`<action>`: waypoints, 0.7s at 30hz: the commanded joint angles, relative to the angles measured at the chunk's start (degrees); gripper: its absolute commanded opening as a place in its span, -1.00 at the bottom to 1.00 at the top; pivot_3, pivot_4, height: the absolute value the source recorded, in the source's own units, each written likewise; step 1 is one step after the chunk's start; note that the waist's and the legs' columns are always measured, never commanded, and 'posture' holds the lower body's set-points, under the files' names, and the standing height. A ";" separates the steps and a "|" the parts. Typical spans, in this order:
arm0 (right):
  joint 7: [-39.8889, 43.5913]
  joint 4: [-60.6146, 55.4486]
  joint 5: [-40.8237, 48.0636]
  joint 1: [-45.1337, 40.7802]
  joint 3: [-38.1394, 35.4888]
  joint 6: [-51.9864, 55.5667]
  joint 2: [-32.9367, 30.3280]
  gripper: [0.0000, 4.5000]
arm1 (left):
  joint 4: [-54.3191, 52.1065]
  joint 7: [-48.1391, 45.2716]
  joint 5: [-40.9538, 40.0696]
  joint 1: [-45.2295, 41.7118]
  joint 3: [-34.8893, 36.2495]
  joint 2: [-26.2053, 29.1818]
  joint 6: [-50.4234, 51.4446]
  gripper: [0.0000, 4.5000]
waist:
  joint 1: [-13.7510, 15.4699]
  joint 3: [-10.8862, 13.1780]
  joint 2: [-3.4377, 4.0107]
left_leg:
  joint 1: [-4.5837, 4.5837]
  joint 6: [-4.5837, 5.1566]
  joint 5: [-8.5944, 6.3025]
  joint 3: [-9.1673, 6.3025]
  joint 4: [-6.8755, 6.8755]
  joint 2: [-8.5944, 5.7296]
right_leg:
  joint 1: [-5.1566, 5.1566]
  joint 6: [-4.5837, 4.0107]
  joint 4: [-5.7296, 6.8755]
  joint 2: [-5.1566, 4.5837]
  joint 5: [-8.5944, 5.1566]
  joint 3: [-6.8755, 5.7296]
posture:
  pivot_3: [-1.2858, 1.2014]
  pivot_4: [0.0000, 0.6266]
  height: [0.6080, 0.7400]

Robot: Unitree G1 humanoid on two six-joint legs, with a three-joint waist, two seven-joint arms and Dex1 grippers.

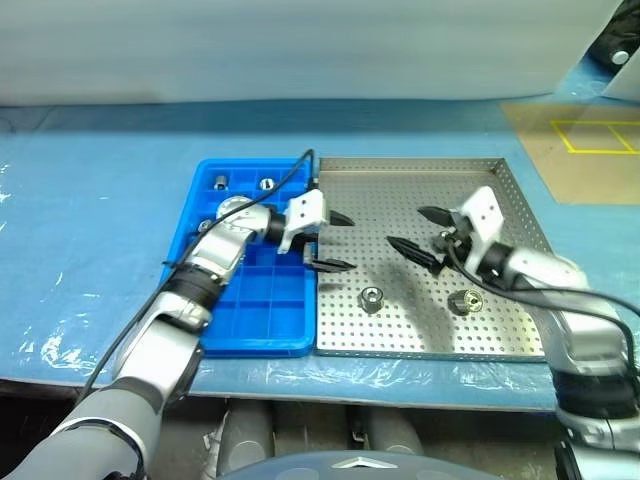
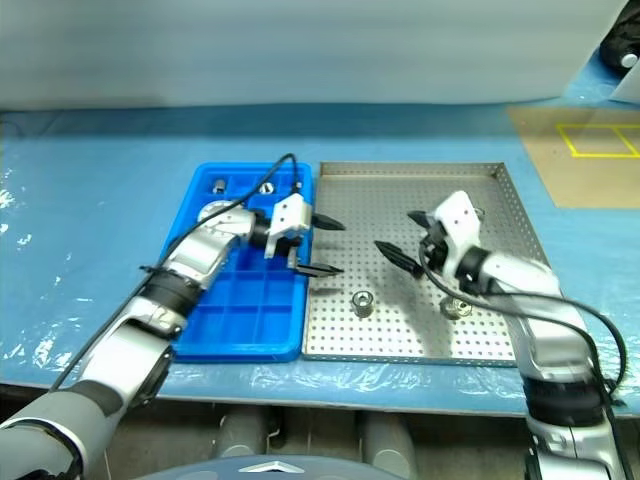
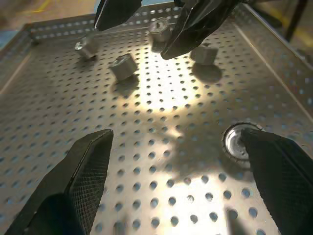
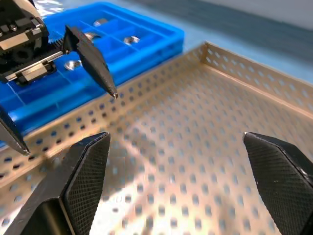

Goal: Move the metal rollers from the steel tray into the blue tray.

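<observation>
Steel tray (image 1: 420, 340): sits R of the blue tray (image 1: 255, 335), edges touching, both on the light blue table cover (image 1: 90, 200).
L gripper (image 1: 340, 242): you see it wide open, nothing held; arm reaches across the blue tray, fingertips just over the steel tray's L edge, pointing R.
R gripper (image 1: 418, 232): also wide open, empty; hovers over the steel tray's middle, pointing L toward the L gripper. The 2 face each other, apart.
Rollers in steel tray: one roller (image 1: 371, 298) lies near the front, betw. the 2 grippers but nearer you than both, close to the L gripper's lower finger, not touching. Second roller (image 1: 462, 301) sits just under/in front of the R wrist. L wrist view gives you the near roller (image 3: 238, 143) right beside one finger (image 3: 281, 171), plus more rollers (image 3: 123, 66) lying farther back beneath the R gripper's tips.
Rollers in blue tray: a few (image 1: 220, 182) already in the far compartments, behind the L arm.
Contact: neither gripper touches any roller.
</observation>
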 commanded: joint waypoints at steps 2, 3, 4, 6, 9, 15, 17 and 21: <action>-4.60 -9.99 3.00 5.85 -5.13 3.13 0.77 1.00 | 4.03 -6.88 0.30 -2.43 -1.39 -2.11 -4.23 0.96 | -2.19 0.00 -0.01 | 0.08 0.08 -0.06 0.11 0.10 0.01 | 0.05 0.03 -0.01 -0.01 0.02 0.10 | -0.48 -0.52 1.00; -5.41 -11.28 3.35 7.23 -5.63 3.63 1.00 1.00 | 4.61 -8.44 0.44 -2.62 -1.81 -2.42 -4.78 0.96 | -2.77 0.00 -0.01 | 0.12 0.05 -0.08 0.12 0.11 0.01 | 0.07 0.04 0.00 -0.01 0.03 0.11 | -0.48 -0.52 1.00; -6.21 -12.43 3.64 8.40 -6.04 4.09 1.20 1.00 | 5.13 -9.80 0.70 -2.80 -2.22 -2.64 -5.40 0.96 | -3.27 0.00 -0.01 | 0.14 -0.05 -0.14 0.13 0.17 0.00 | 0.08 0.05 0.01 -0.01 0.05 0.12 | -0.49 -0.52 1.00; -7.87 -14.31 4.16 10.41 -6.96 4.82 1.85 1.00 | 7.17 -13.39 1.59 -3.55 -3.40 -2.84 -6.60 0.96 | -3.90 -0.01 0.00 | 0.23 -0.06 -0.15 0.11 0.21 0.03 | 0.19 0.05 0.01 -0.01 0.06 0.10 | -0.51 -0.52 1.00; -9.53 -15.38 4.61 11.45 -7.26 5.17 2.28 1.00 | 12.92 -12.71 5.31 -5.10 -4.78 -3.52 -11.38 0.96 | -5.04 -0.02 0.02 | 0.23 -0.01 -0.20 0.10 0.32 0.04 | 0.29 0.08 -0.03 -0.02 0.07 0.11 | -0.52 -0.52 1.00; -11.37 -15.29 4.59 11.86 -6.15 4.76 2.17 1.00 | 22.32 -6.29 10.28 -6.55 -4.62 -6.53 -15.27 0.96 | -6.80 -0.02 0.03 | 0.05 0.26 -0.36 0.03 0.48 0.00 | 0.43 0.16 -0.32 -0.09 0.13 0.08 | -0.53 -0.52 1.00; -11.43 -14.91 4.08 12.27 -5.69 4.34 1.68 1.00 | 24.70 -5.02 11.43 -6.70 -4.51 -7.33 -16.06 0.96 | -6.98 -0.03 0.04 | 0.01 0.37 -0.42 0.02 0.49 -0.01 | 0.46 0.16 -0.43 -0.10 0.13 0.06 | -0.53 -0.52 1.00; -11.65 -14.36 3.92 12.24 -5.67 4.00 1.24 1.00 | 26.84 -4.20 13.80 -6.07 -5.29 -7.64 -17.80 0.96 | -7.16 -0.13 0.18 | 0.15 0.59 -0.51 0.00 0.48 0.00 | 0.77 0.16 -0.74 -0.10 0.14 -0.01 | -0.52 -0.52 1.00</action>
